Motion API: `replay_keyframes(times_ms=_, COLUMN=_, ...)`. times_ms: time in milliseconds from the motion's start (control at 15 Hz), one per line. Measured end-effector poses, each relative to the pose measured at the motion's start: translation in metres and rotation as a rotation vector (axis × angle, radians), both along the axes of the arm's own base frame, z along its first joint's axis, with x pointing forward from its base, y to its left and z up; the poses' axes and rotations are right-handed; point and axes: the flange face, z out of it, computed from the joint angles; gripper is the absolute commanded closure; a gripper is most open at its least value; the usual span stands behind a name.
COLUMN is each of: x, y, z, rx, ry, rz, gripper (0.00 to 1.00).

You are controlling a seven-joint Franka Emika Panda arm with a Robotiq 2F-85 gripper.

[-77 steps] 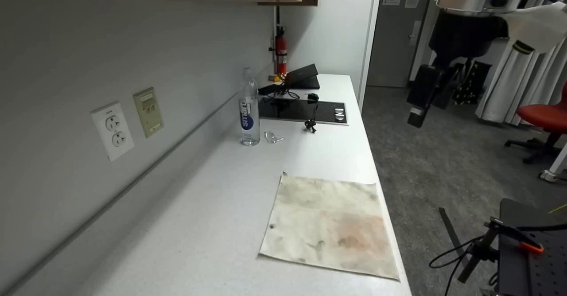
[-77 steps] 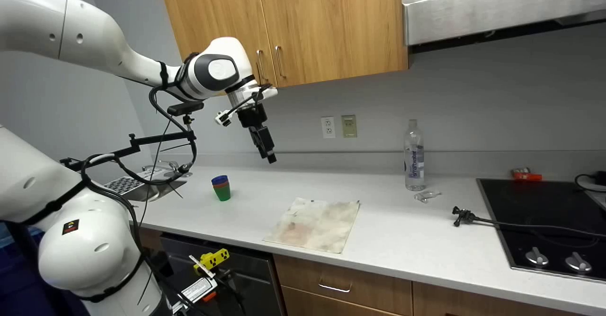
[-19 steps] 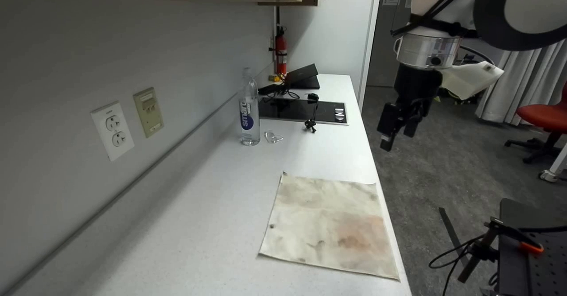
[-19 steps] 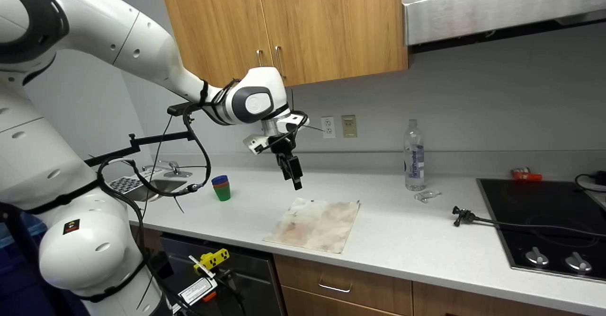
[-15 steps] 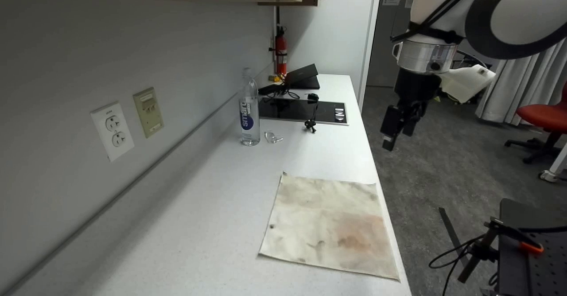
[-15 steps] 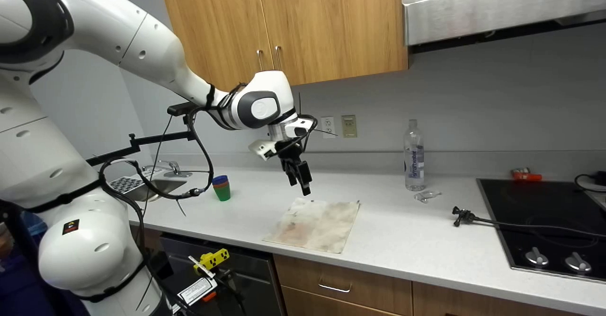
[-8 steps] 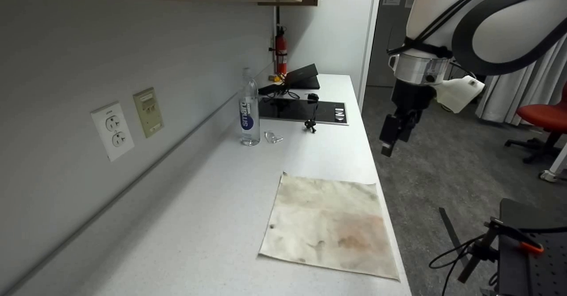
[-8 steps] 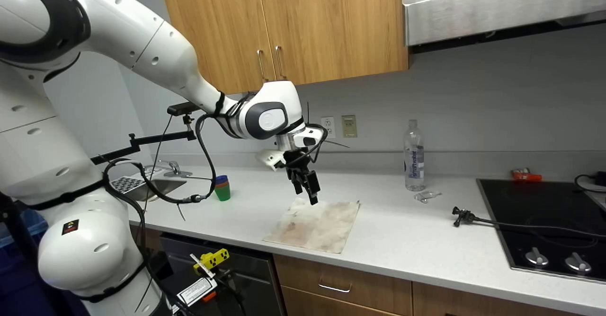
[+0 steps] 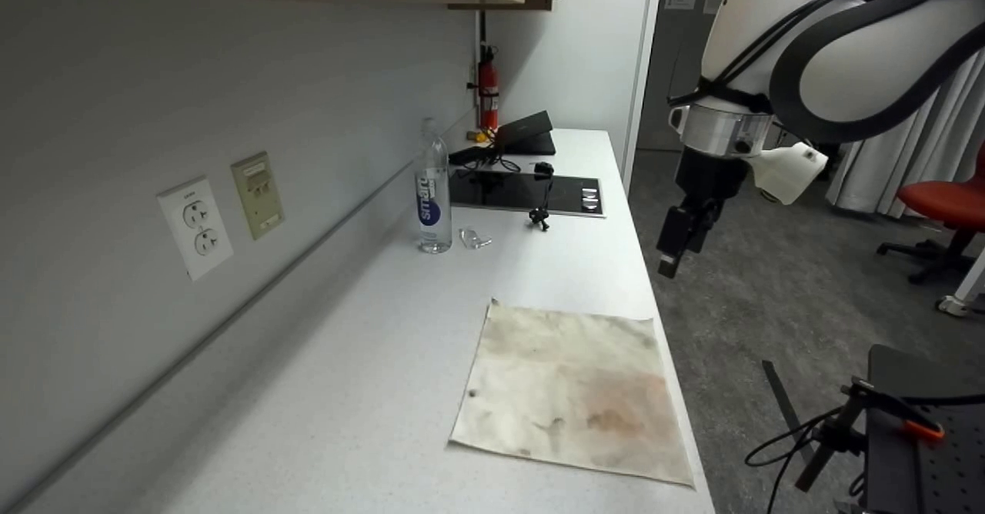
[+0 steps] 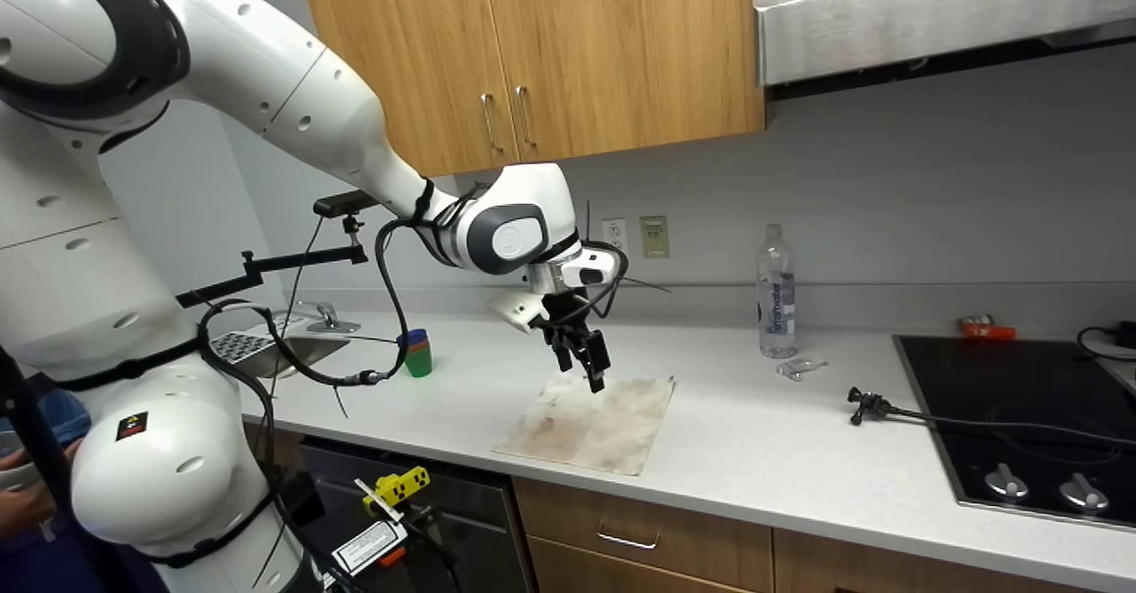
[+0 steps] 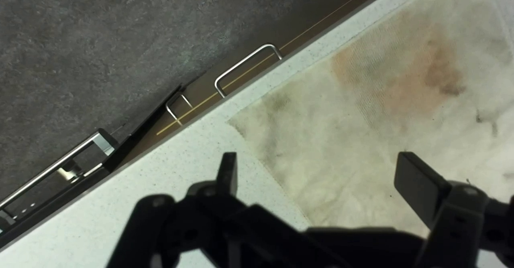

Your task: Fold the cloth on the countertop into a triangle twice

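Grey wall [image 10: 914, 211] backs the scene at the far side, and in front of it runs the white countertop [image 10: 745, 451]. Facing that wall, you have the cloth [image 9: 573, 391] spread flat close to the near edge, left of the upright bottle [image 10: 777, 309] and nearer than it. No turned-over layer shows, so I'd judge neither triangle made: both folds are left for you to do. Your gripper [image 11: 319, 173] has its fingers [image 11: 228, 172] wide apart with nothing between them, above the cloth and not touching it. From the wrist view, one finger sits over bare countertop and the other over cloth, with the cloth's near right corner [image 11: 243, 124] in sight. This looks like the reach before any grasp; you would next want to pick a corner, pinch it, and carry it diagonally across, then repeat with that triangle.
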Motion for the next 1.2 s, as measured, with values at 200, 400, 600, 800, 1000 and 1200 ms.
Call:
replay_keyframes(times_ms=200, x=0.006, y=-0.014, z=-0.022, rx=0.041, ry=-0.018, rz=0.052, gripper=0.00)
replay_keyframes(times_ms=400, x=0.008, y=-0.024, z=-0.048, rx=0.061, ry=0.002, rz=0.099, gripper=0.00)
replay_keyframes(times_ms=600, x=0.006, y=-0.026, z=-0.062, rx=0.061, ry=0.030, rz=0.134, gripper=0.00)
replay_keyframes(times_ms=800, x=0.007, y=-0.026, z=-0.062, rx=0.061, ry=0.030, rz=0.137, gripper=0.00)
replay_keyframes(times_ms=1000, x=0.007, y=-0.026, z=-0.067, rx=0.062, ry=0.041, rz=0.121, gripper=0.00)
replay_keyframes(times_ms=1200, x=0.010, y=-0.033, z=-0.079, rx=0.065, ry=0.061, rz=0.079, gripper=0.00)
